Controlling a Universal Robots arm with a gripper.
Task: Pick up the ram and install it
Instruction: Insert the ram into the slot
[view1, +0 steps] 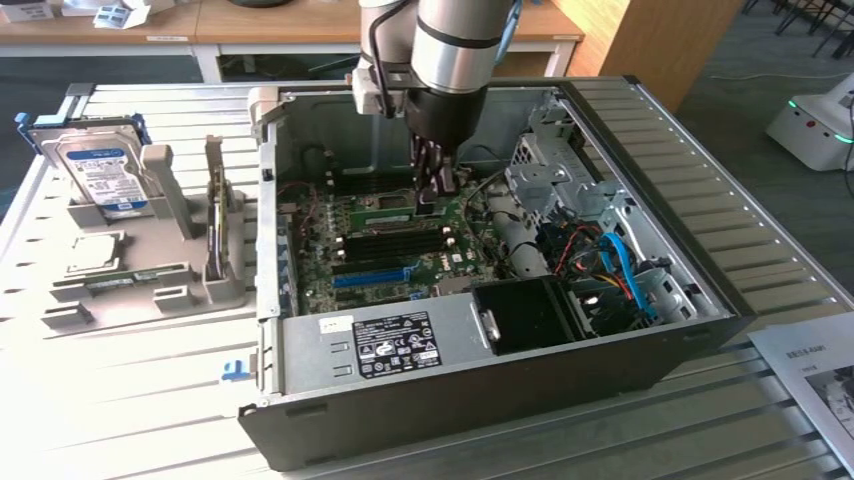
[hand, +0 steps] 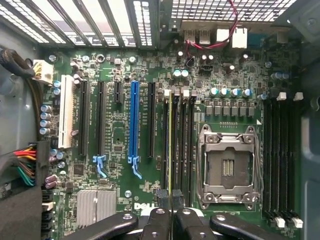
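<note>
Exterior view: gripper low inside open computer case, fingertips just above motherboard. Case on slatted white table. Grey fixture with hard drive at the exterior view's left. Wooden desks behind.

Wrist view: jaws closed on the ram. Seen edge-on, thin green strip running out from fingertips along dark memory slots, beside empty CPU socket. Seated or not: cannot tell.

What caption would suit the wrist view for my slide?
Closed gripper grips a green ram stick lined up with the memory slots, beside the empty processor socket on the motherboard.
</note>
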